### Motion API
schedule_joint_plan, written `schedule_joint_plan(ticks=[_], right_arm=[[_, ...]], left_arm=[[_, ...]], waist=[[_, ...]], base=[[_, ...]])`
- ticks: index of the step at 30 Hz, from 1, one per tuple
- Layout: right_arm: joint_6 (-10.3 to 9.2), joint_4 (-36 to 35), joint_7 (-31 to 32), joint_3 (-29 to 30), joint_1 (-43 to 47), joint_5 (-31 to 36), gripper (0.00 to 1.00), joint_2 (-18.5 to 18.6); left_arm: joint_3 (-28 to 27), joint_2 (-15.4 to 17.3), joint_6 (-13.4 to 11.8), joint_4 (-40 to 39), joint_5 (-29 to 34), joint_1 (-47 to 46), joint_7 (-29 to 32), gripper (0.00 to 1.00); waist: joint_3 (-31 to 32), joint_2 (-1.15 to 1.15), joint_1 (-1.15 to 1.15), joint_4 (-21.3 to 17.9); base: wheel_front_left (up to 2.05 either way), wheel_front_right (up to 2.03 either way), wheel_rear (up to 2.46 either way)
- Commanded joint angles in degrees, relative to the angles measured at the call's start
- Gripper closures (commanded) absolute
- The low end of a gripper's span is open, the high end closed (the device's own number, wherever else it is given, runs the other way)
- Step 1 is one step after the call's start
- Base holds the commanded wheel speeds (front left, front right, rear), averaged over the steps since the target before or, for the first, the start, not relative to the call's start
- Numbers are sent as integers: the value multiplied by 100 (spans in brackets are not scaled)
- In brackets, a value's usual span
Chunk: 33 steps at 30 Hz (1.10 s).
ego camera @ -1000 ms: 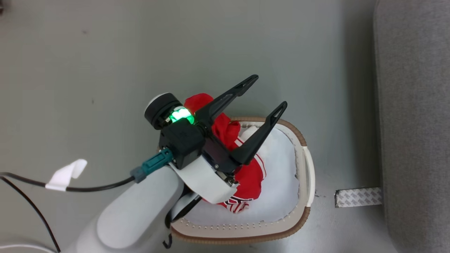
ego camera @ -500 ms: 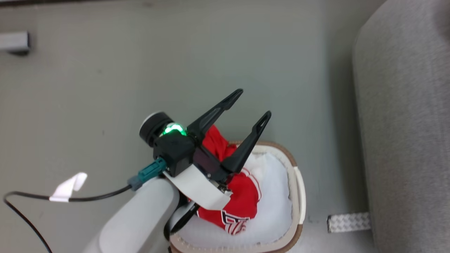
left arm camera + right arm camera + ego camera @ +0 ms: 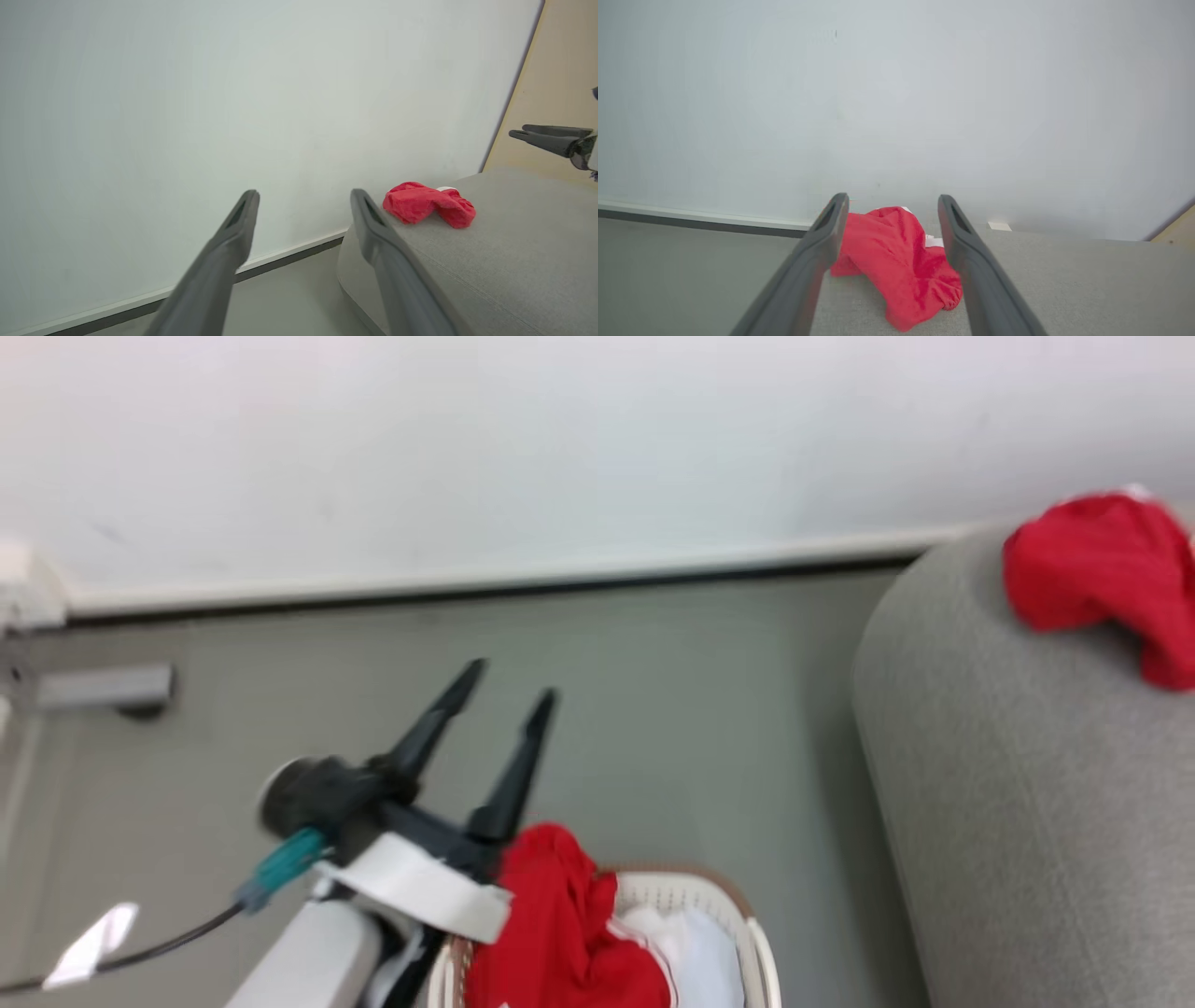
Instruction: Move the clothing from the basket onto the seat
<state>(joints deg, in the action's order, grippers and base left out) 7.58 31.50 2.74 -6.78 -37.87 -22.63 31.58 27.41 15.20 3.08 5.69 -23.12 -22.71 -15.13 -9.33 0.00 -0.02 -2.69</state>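
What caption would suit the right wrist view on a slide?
Open right gripper framing a crumpled red garment lying on the grey seat, white wall behind.

Red garment (image 3: 1102, 569) crumpled on grey seat (image 3: 1027, 803), second garment (image 3: 551, 924) in white basket (image 3: 672, 893)

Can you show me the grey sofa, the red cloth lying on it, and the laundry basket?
Seat (image 3: 1087, 289): right wrist view, bare grey upholstery.
Red clothing (image 3: 896, 261) on it: right wrist view, middle of the crumpled fabric.
Basket (image 3: 667, 894): head view, perforated white far wall.
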Motion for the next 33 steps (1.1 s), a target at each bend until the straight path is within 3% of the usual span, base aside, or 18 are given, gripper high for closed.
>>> schedule_joint_plan(ticks=[1, 7, 14, 18, 24, 33], right_arm=[[-16, -123, -43, 16, 167, -103, 0, -37], [-16, -1445, -332, 284, 1105, -462, 0, -415], [-16, -2560, -623, 611, 2396, -281, 0, -1549], [-16, -2824, -829, 510, 3008, 13, 0, -1956], [-16, -2911, -1375, 400, 3763, 509, 0, -2273], [-16, -2665, -1686, 531, 4171, 908, 0, -2765]], left_arm=[[-79, 49, -43, -4, -62, 141, -3, 0], [-798, 133, -391, -156, -99, 862, -2, 0], [-1613, 192, -578, -357, -140, 1702, -3, 0], [-1965, 115, -593, -387, -39, 2099, -3, 0], [-2330, -299, -530, -466, 127, 2565, -3, 0], [-2530, -811, -64, -329, 639, 2895, -3, 0]], waist=[[461, 0, 2, 46], [930, 0, 2, 212], [1121, 0, 2, 375], [1161, 0, 2, 444], [1174, 0, 2, 503], [1100, 0, 2, 386]], base=[[0, 0, 0], [0, 0, 0], [0, 0, 0], [0, 0, 0], [0, 0, 0], [0, 0, 0]])
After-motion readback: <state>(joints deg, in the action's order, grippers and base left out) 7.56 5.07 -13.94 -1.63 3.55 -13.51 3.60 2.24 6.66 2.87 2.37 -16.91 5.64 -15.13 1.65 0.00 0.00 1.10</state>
